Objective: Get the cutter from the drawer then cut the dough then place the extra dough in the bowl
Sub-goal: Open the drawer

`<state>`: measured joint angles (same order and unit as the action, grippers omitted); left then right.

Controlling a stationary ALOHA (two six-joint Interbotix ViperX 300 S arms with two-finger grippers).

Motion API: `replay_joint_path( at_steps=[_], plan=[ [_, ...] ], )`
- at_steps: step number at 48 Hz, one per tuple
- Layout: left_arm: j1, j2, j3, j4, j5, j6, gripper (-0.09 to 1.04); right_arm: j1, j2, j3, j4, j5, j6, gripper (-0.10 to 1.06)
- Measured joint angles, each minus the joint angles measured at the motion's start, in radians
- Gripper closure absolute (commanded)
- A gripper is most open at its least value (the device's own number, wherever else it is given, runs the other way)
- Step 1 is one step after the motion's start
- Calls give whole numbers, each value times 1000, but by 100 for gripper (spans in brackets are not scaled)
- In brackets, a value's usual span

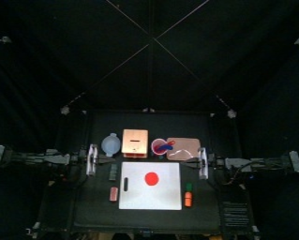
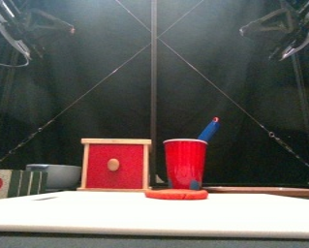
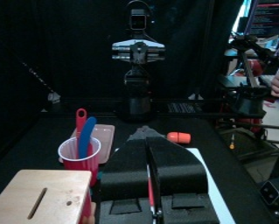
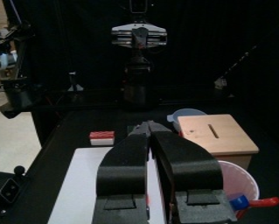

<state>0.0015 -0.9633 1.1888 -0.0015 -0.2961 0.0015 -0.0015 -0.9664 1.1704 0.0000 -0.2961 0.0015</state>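
A red dough disc (image 1: 151,178) lies on the white cutting board (image 1: 164,197) at the table's middle. Behind it stands the wooden box (image 1: 135,143), its red drawer front (image 2: 115,166) flush and closed. The blue-grey bowl (image 1: 109,143) sits to the box's left. No cutter shows in any view. My left gripper (image 1: 94,161) hangs shut and empty beside the board's left back corner, and my right gripper (image 1: 203,162) hangs shut and empty beside its right back corner. In the front view the dough (image 2: 176,194) lies far back on the board (image 2: 131,213).
A red cup (image 1: 162,146) holding a blue knife (image 2: 208,129) and a red one stands right of the box, partly over the pink tray (image 1: 186,148). A small red toy (image 1: 114,193) lies left of the board and an orange one (image 1: 188,199) just right of it.
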Motion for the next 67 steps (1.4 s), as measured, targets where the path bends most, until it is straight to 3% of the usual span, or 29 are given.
replay_joint_path(
  at_steps=[7, 18, 27, 33, 43, 53, 58, 67],
  plan=[
    [6, 80, -3, -66, -74, -9, 92, -41, 69, -9, -23, -26, -17, 104],
    [-2, 261, -2, -232, -322, -26, 89, -172, 367, -138, -120, -175, -12, 104],
    [-58, 459, 12, -462, -589, -120, 87, -276, 641, -273, -184, -328, -8, 104],
    [-107, 603, 0, -517, -670, -218, 76, -319, 824, -371, -207, -396, -8, 104],
    [-112, 841, -97, -537, -684, -399, 45, -347, 1106, -586, -219, -410, -3, 104],
    [-115, 988, -158, -554, -684, -592, 15, -348, 1290, -749, -221, -410, -9, 104],
    [-117, 1006, -156, -632, -673, -693, 9, -348, 1322, -781, -227, -394, -9, 104],
    [-117, 1008, -146, -841, -594, -836, 9, -348, 1355, -813, -253, -298, -11, 104]
  ],
)
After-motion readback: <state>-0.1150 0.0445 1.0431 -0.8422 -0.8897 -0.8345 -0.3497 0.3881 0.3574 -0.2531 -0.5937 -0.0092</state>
